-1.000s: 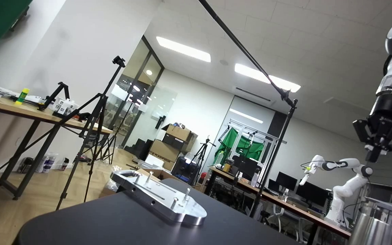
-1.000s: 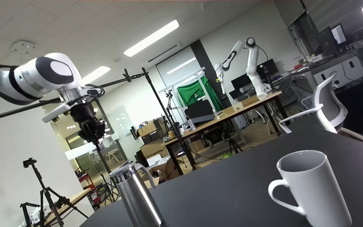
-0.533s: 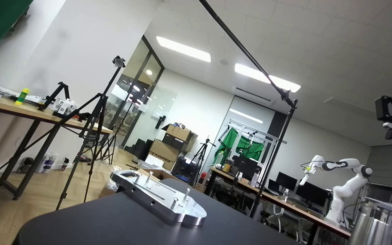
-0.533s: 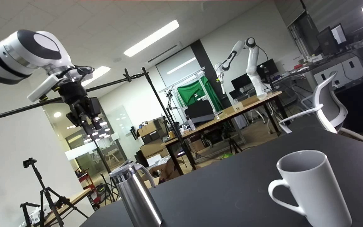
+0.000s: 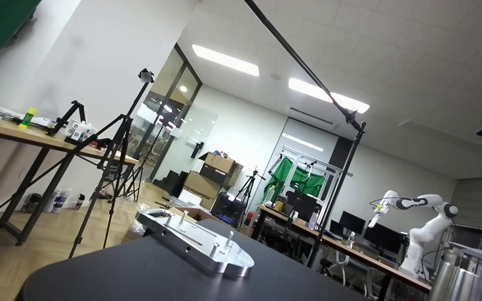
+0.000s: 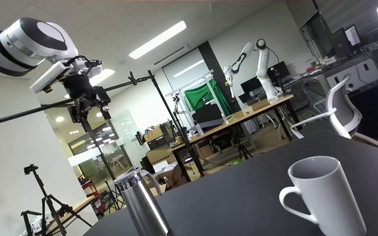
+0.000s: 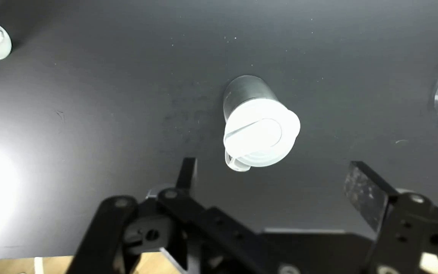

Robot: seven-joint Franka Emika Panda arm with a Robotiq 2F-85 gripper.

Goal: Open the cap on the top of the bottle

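One spread claw (image 7: 274, 176) hangs higher than the bottle (image 6: 144, 204).

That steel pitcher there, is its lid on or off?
On: the wrist view shows the lid covering the top, and in both exterior views it sits on the steel pitcher.

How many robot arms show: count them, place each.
2, in an exterior view: the near arm at upper left, its gripper open; the far arm on a wooden table in the background. Others could be hidden.
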